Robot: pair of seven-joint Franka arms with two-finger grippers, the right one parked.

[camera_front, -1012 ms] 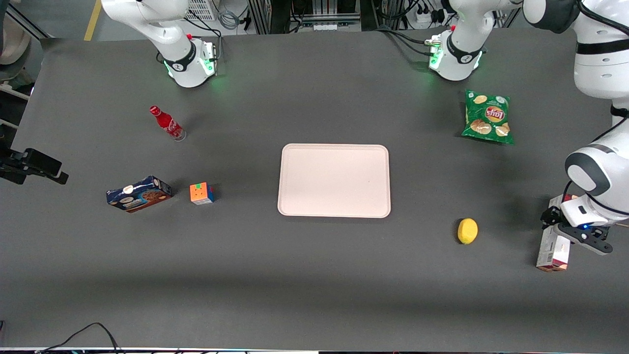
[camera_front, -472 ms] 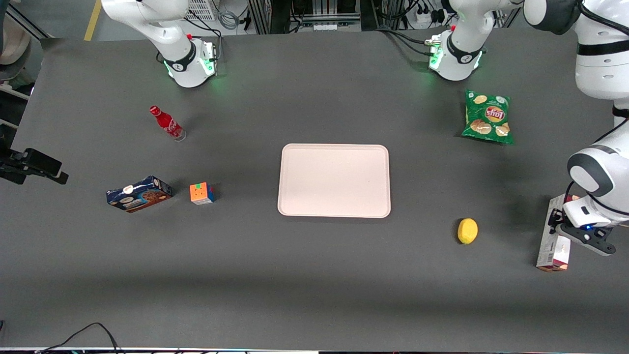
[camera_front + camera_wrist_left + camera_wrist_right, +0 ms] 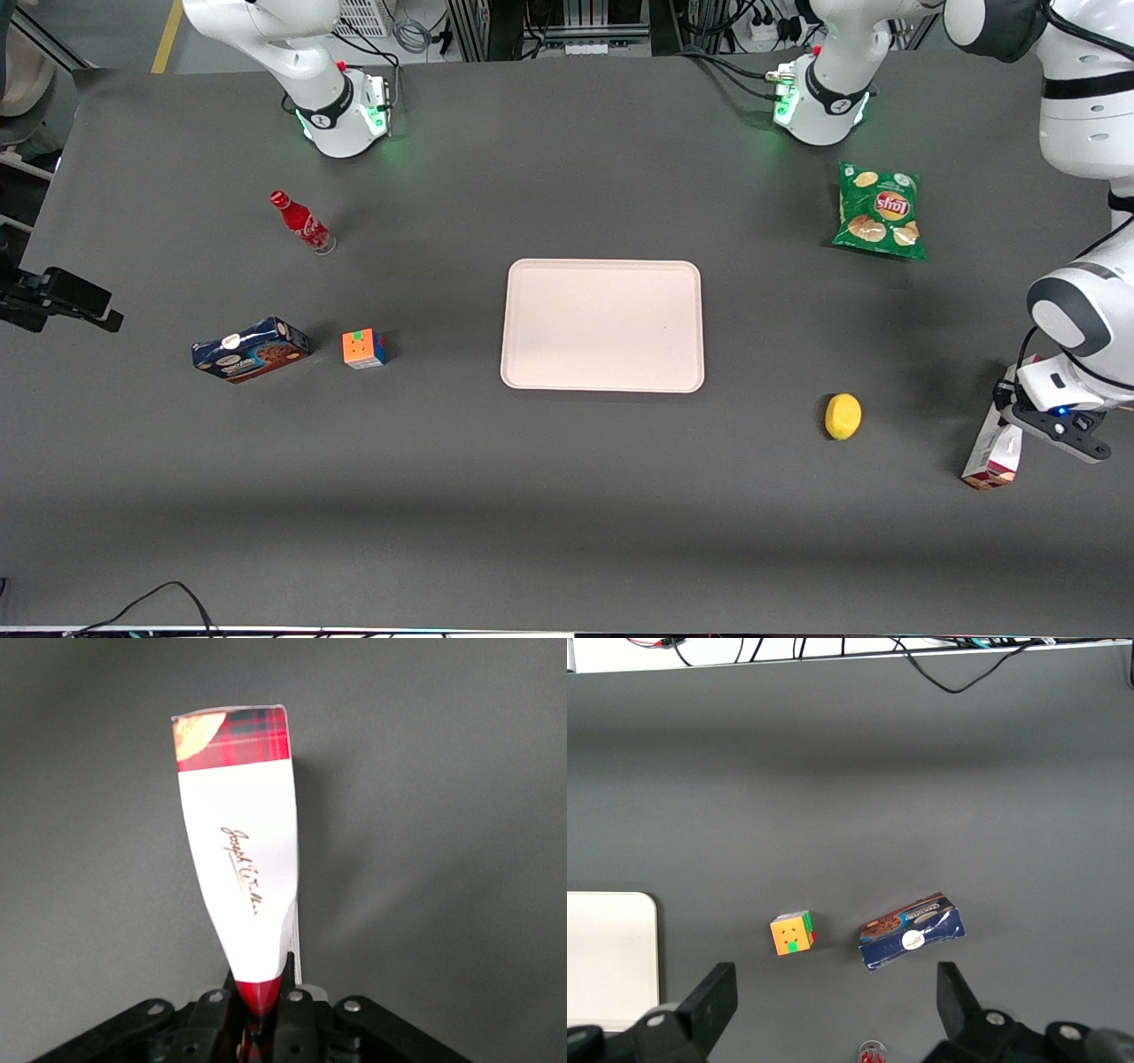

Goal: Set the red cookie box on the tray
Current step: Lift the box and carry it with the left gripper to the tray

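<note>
The gripper (image 3: 259, 1014) has its fingers (image 3: 297, 1019) clamped on the red cookie box (image 3: 992, 452), well apart from the tray (image 3: 602, 325), toward the working arm's end of the desk (image 3: 567, 496).

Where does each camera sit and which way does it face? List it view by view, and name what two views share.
Front view: high over the table, looking down at the tray; both arms show, the gripper at the working arm's end.
Left wrist view: on the working arm, looking along the jaws shut on the red cookie box.
Right wrist view: on the parked arm, looking down.
Shared by front and right wrist: the cube, blue cookie box.
</note>
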